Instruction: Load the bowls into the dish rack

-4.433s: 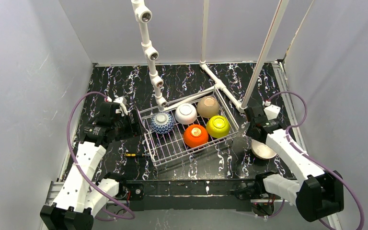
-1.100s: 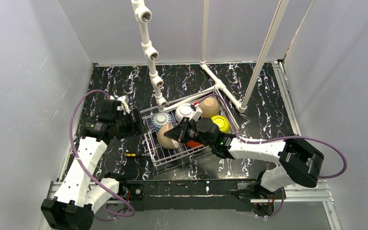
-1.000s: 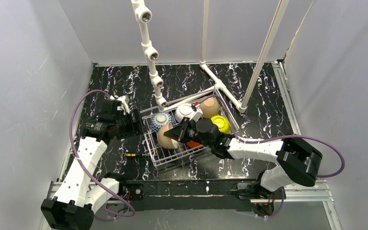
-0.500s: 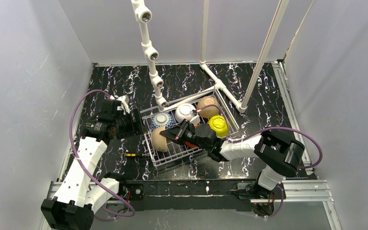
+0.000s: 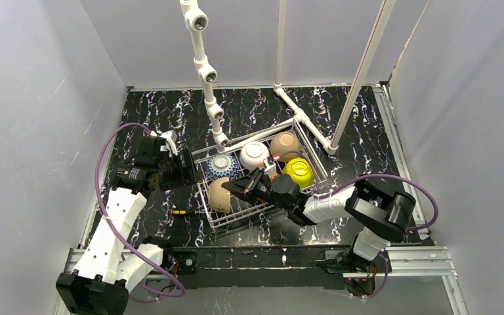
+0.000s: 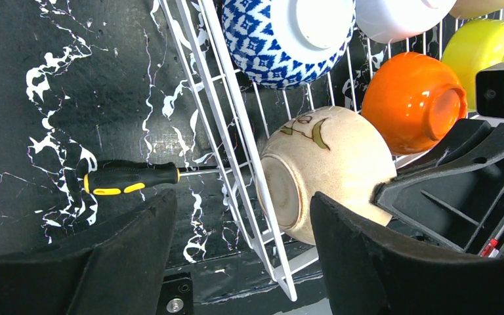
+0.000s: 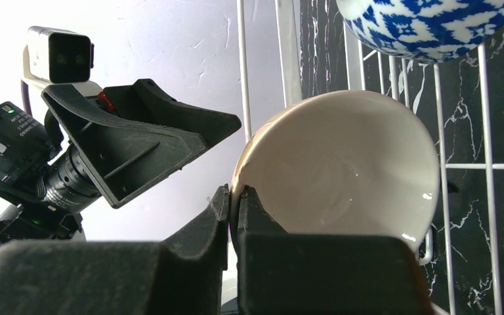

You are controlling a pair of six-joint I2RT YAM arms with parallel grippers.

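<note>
Five bowls [image 5: 254, 155] sit in the dish rack [image 5: 239, 209]; the sixth, a tan bowl [image 5: 220, 195], is on edge at lower left, rim clamped in my right fingers [image 7: 203, 243], left fingers [image 6: 131, 249] apart, so I judge only the release remains

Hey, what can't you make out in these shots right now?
Top view: the orange bowl is mostly covered by the right arm.
Right wrist view: the held tan bowl has its lower rim behind the right gripper, so resting or lifted is unclear.
Left wrist view: the yellow bowl is partly behind the right wrist camera and cut by the edge.
</note>
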